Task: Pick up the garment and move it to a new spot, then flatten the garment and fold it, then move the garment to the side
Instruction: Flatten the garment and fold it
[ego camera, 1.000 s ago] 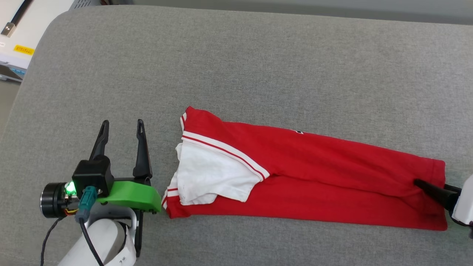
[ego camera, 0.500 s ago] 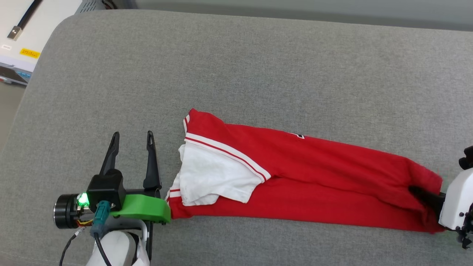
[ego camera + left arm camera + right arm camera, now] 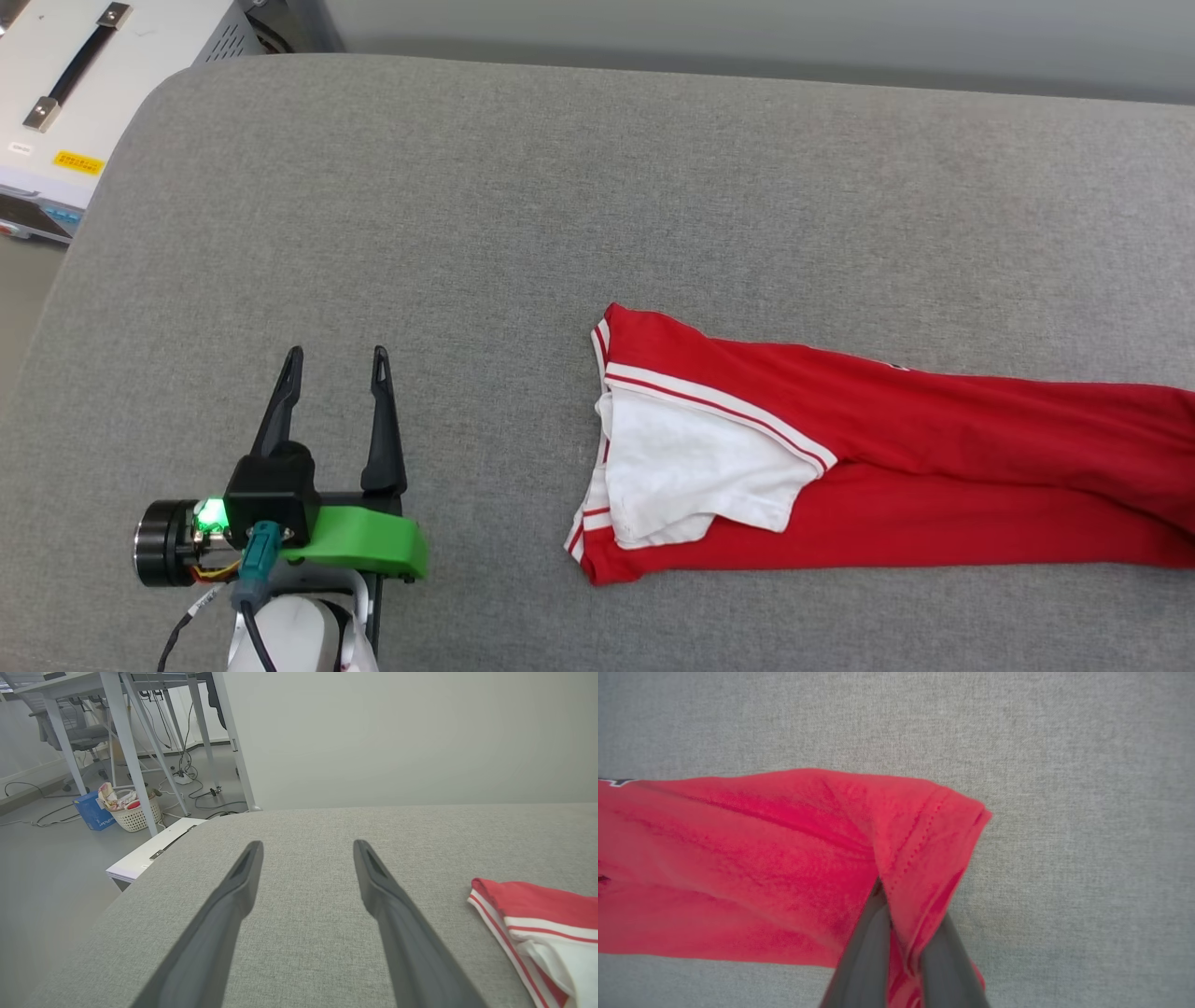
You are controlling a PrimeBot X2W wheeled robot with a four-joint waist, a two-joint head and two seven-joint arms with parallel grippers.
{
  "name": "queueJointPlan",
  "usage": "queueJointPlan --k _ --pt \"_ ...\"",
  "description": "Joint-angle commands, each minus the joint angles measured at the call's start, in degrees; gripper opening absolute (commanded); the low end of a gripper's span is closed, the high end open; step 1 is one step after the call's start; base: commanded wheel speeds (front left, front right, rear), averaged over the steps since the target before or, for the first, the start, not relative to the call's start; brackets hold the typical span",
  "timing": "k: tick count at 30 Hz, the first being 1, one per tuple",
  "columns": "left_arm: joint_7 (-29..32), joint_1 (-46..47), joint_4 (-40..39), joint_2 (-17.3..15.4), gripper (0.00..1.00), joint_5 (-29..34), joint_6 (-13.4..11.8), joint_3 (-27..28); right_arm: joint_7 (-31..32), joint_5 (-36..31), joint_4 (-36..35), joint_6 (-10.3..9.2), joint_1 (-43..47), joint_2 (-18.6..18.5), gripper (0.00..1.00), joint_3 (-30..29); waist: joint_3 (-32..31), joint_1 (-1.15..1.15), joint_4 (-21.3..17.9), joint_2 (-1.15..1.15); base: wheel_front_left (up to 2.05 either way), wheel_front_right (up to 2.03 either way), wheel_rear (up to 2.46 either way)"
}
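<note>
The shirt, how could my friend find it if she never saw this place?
Start at the wide grey cushion. Toward its right side lies the garment, folded into a long strip. It is the bright red thing there, with a white sleeve and striped trim at its left end.

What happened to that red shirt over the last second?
The right claw closed on the hem of the garment and dragged it toward the robot's right across the grey cushion. The left claw stayed open and apart from it; the garment kept its long folded shape.
</note>
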State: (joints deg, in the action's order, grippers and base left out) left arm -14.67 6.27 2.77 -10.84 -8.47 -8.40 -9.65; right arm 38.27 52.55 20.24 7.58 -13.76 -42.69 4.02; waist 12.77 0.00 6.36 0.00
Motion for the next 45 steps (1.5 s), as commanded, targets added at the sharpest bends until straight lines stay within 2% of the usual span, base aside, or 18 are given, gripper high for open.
queueJointPlan --k 1,5,10,16,21,28,35,41,45 --pt "-0.3 -1.1 0.2 0.5 1.00 0.7 0.5 0.3 0.7 -0.1 0.1 -0.09 -0.8 0.0 0.00 0.0 -0.2 0.00 0.1 0.00 0.00 0.00 0.00" --pt "-0.3 -1.6 0.5 1.3 1.00 1.5 1.6 1.2 1.9 1.6 -4.8 -0.09 -1.4 0.7 0.00 0.3 -0.7 0.00 0.1 0.00 0.00 0.00 0.00" --pt "-0.3 -2.2 0.4 2.4 1.00 2.1 2.8 2.4 6.0 4.0 -16.1 -0.09 -0.9 1.6 0.00 2.8 -1.0 0.00 -0.1 0.00 0.00 0.00 0.00" --pt "-0.3 -1.8 0.5 3.7 1.00 3.0 4.1 3.1 11.5 5.8 -26.2 -0.09 -1.9 6.3 0.00 7.3 -0.3 0.00 0.4 0.00 0.00 0.00 0.00" --pt "-0.3 -0.5 1.0 4.7 1.00 3.7 5.3 3.0 13.7 5.3 -28.9 -0.09 -6.6 11.4 0.00 11.8 1.1 0.00 1.8 0.00 0.00 0.00 0.00" --pt "-0.3 0.8 1.7 5.7 1.00 4.3 6.1 3.5 12.1 1.9 -25.6 -0.09 -13.1 16.4 0.00 21.2 3.0 0.00 3.2 0.00 0.00 0.00 0.00" --pt "-0.3 2.0 1.8 6.6 1.00 4.7 6.6 3.7 5.4 -1.7 -17.4 -0.09 -18.4 20.2 0.00 28.4 5.0 0.00 4.4 0.00 0.00 0.00 0.00" --pt "-0.3 2.8 2.2 7.2 1.00 4.9 6.8 3.4 3.2 -3.4 -8.8 -0.09 -19.6 20.4 0.00 34.2 6.1 0.00 5.0 0.00 0.00 0.00 0.00" --pt "-0.3 2.8 2.6 7.4 1.00 4.9 6.8 3.6 -1.1 -3.5 -6.6 -0.09 -20.2 20.3 0.00 36.3 5.6 0.00 4.9 0.00 0.00 0.00 0.00"
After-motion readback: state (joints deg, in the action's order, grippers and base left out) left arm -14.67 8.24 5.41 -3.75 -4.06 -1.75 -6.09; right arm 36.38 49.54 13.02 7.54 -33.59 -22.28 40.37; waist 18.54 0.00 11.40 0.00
